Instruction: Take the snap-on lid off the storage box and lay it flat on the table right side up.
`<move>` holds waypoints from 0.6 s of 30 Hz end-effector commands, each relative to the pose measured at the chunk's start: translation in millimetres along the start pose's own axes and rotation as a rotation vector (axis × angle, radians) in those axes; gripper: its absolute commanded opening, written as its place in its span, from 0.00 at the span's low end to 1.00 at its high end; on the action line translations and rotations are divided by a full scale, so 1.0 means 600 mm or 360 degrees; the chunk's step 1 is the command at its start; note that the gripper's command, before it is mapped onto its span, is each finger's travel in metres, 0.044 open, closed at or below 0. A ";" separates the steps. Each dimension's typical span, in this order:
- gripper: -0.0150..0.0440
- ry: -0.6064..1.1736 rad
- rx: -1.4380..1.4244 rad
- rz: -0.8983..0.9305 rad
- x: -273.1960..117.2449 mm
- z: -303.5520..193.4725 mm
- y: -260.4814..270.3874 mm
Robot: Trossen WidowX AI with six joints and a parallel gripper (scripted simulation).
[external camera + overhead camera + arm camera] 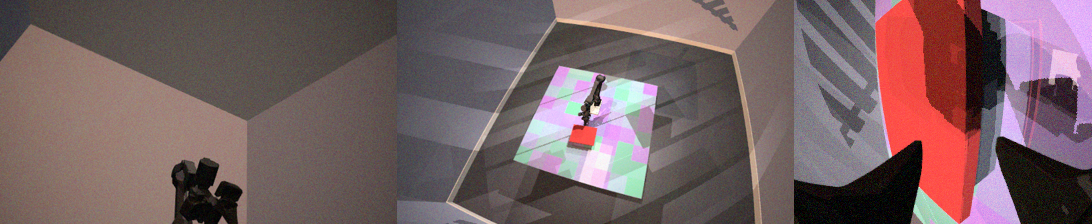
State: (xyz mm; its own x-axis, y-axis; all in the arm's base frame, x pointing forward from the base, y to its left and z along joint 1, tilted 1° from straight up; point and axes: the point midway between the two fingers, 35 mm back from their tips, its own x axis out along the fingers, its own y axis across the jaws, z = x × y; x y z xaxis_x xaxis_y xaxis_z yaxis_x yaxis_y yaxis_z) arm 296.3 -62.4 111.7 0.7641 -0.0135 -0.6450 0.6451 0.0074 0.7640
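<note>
The red lid (583, 135) (906, 100) sits flat on top of the storage box, right side up. The grey box (580, 146) (988, 155) shows as a band below the lid's edge and stands on the table. My gripper (586, 124) (960, 145) is open, with nothing held between its fingers. It is above the box's edge nearest the arm's base. In the wrist view its fingertips stand apart on either side of the lid's near end; whether they touch it cannot be told. The exterior view shows neither the box nor the lid.
The patchwork-coloured table (627, 160) carries the box and the arm. A pale plate (595, 109) lies by the arm's base, on the side of the box nearest the arm. The arm (595, 90) (206, 200) reaches over toward the box. Striped shadows cross the table and floor.
</note>
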 end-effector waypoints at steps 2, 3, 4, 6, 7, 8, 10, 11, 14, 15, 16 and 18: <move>0.65 -0.0007 0.0004 -0.0001 0.013 0.001 -0.001; 0.65 -0.0007 0.0004 0.0000 0.016 0.001 -0.001; 0.65 -0.0007 0.0005 0.0000 0.018 0.001 -0.001; 0.65 -0.0007 0.0005 0.0000 0.024 0.000 -0.001; 0.65 -0.0007 0.0005 0.0001 0.027 0.000 -0.002; 0.65 -0.0007 0.0005 0.0001 0.029 0.000 -0.002; 0.65 -0.0007 0.0005 0.0001 0.035 0.000 -0.002; 0.65 -0.0007 0.0006 0.0002 0.038 0.000 -0.003; 0.65 -0.0007 0.0006 0.0003 0.046 -0.001 -0.004; 0.65 -0.0007 0.0006 0.0003 0.048 -0.001 -0.004; 0.65 -0.0007 0.0006 0.0003 0.051 -0.001 -0.004; 0.65 -0.0007 0.0006 0.0003 0.055 -0.002 -0.005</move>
State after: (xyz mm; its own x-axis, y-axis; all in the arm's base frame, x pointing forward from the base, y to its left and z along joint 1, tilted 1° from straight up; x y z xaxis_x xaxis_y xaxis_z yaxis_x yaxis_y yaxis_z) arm 317.4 -61.4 91.1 0.7655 -0.0133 -0.6433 0.6434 0.0063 0.7655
